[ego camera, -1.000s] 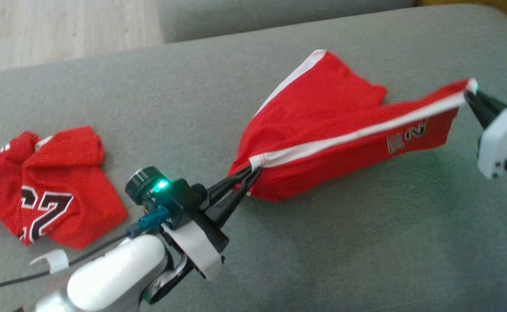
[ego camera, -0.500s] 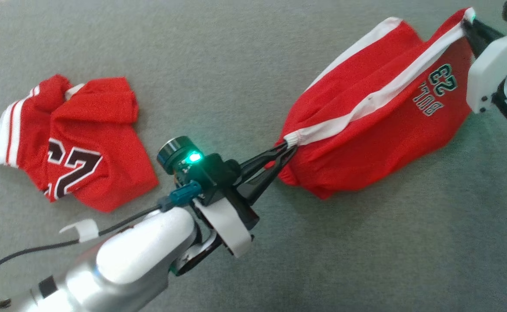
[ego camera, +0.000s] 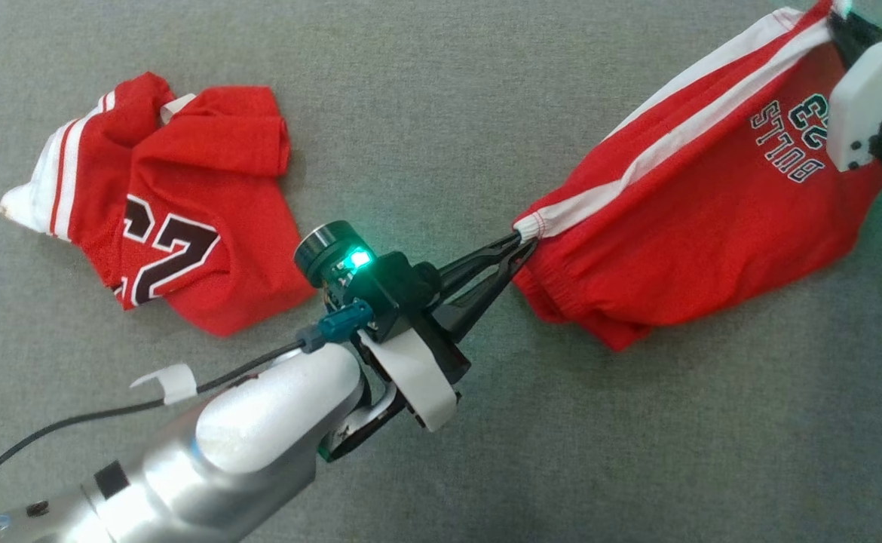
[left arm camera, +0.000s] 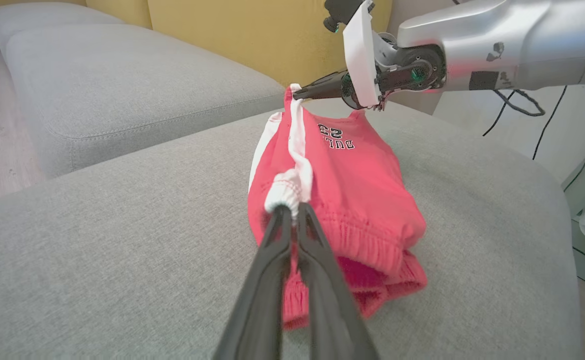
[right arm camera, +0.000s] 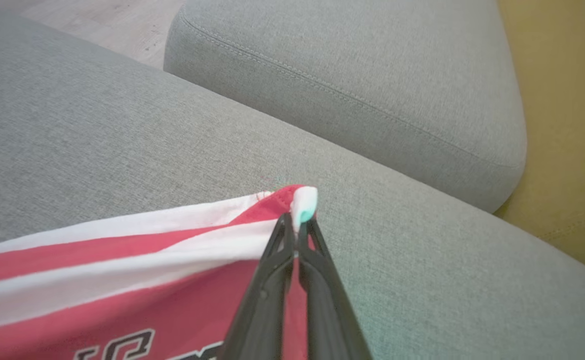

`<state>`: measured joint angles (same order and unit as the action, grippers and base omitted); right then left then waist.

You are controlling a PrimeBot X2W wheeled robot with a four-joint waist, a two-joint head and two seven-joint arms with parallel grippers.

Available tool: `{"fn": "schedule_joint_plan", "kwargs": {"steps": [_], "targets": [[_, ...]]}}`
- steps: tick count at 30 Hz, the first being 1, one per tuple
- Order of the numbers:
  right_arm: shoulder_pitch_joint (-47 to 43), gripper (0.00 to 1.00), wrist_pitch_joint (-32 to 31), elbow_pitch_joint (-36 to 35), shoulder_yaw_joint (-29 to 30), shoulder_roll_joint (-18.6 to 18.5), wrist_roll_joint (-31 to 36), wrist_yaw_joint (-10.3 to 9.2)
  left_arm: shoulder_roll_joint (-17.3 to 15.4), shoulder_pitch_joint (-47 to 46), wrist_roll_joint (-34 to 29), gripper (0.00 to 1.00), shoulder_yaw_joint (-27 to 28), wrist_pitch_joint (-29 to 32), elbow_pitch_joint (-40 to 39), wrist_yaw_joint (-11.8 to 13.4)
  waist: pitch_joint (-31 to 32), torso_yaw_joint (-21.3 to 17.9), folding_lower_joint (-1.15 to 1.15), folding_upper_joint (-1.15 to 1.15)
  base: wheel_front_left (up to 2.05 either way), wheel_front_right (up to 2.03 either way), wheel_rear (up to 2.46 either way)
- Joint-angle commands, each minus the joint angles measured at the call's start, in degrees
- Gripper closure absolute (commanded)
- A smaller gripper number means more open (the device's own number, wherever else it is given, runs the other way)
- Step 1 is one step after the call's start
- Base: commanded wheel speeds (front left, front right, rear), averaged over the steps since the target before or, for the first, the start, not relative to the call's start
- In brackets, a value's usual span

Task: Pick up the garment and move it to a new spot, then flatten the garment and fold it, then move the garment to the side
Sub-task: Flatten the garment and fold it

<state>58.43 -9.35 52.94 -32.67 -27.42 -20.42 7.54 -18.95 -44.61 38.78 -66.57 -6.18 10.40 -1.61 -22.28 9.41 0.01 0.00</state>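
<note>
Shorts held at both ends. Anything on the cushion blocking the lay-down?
Nothing visible does. The jersey lies apart from the shorts, beyond the left gripper; beneath the shorts is bare grey cushion.

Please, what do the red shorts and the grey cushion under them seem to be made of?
The red shorts look like a soft knit fabric, matte; the ribbed, gathered waistband and the limp folds suggest it. The grey cushion looks like woven upholstery cloth, matte, with a fine flecked weave.

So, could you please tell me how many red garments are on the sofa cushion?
2. The red shorts are stretched between the left gripper and right gripper on the right; the red jersey lies crumpled on the cushion to the left.
</note>
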Motion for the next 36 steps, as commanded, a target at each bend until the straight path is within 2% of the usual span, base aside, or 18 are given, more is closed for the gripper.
{"fn": "schedule_joint_plan", "kwargs": {"steps": [1,2,3,4,13,20,25,26,31,34,36], "targets": [[1.0,0.00,0.8,0.1,0.1,0.5,-1.4,-0.05,-0.5,-2.7,-0.1,0.27,1.9,-0.6,-1.0,-0.4,-0.1,0.2,-0.01,0.00,0.00,0.00,0.00],[1.1,0.00,1.4,0.5,-0.3,1.0,-2.1,-0.05,-0.4,-2.9,-0.2,0.10,1.9,-0.6,-0.8,-0.5,-0.2,0.2,-0.01,0.00,0.00,0.00,0.00],[1.3,0.00,2.0,0.9,-0.8,1.1,-2.4,-0.05,-0.3,-3.0,-0.2,0.07,1.8,-0.7,-0.6,-0.5,-0.3,0.2,-0.01,0.00,0.00,0.00,0.00],[1.5,0.00,3.0,1.2,-1.5,1.0,-2.3,-0.05,-0.3,-3.1,-0.3,0.00,1.9,-0.9,-0.4,-0.5,-0.3,0.2,-0.01,0.00,0.00,0.00,0.00],[3.0,0.00,12.7,2.8,-1.4,1.5,-8.9,-0.05,-0.8,-3.0,0.0,0.00,2.6,-2.3,1.4,0.3,1.8,-1.3,-0.01,0.00,0.00,0.00,0.00],[1.1,0.00,19.5,2.1,-0.5,1.0,-14.8,-0.05,-2.2,-1.0,1.5,0.00,4.6,-4.0,2.3,2.6,7.0,-3.6,-0.01,0.00,0.00,0.00,0.00],[-1.8,0.00,22.9,-0.6,0.6,0.8,-17.4,-0.05,-4.0,1.4,3.2,0.00,7.9,-5.9,2.0,5.9,10.8,-5.8,-0.01,0.00,0.00,0.00,0.00],[-1.8,0.00,22.9,-0.6,0.6,0.8,-17.4,-0.05,-4.0,1.4,3.2,0.00,7.9,-5.9,2.0,5.9,10.8,-5.8,-0.01,0.00,0.00,0.00,0.00],[-6.3,0.00,24.1,-4.9,2.4,0.6,-17.9,-0.05,-4.7,5.1,5.2,0.00,13.4,-8.0,0.5,10.5,14.1,-7.7,-0.01,0.00,0.00,0.00,0.00],[-10.0,0.00,24.3,-8.1,4.7,0.8,-17.2,-0.05,-5.5,7.2,3.8,0.00,15.4,-8.6,-0.1,13.0,15.9,-8.6,-0.01,0.00,0.00,0.00,0.00],[-14.6,0.00,24.3,-13.1,8.4,1.3,-14.4,-0.05,-5.7,9.6,2.3,0.00,17.5,-8.7,-0.5,16.0,17.4,-9.5,-0.01,0.00,0.00,0.00,0.00]]}}
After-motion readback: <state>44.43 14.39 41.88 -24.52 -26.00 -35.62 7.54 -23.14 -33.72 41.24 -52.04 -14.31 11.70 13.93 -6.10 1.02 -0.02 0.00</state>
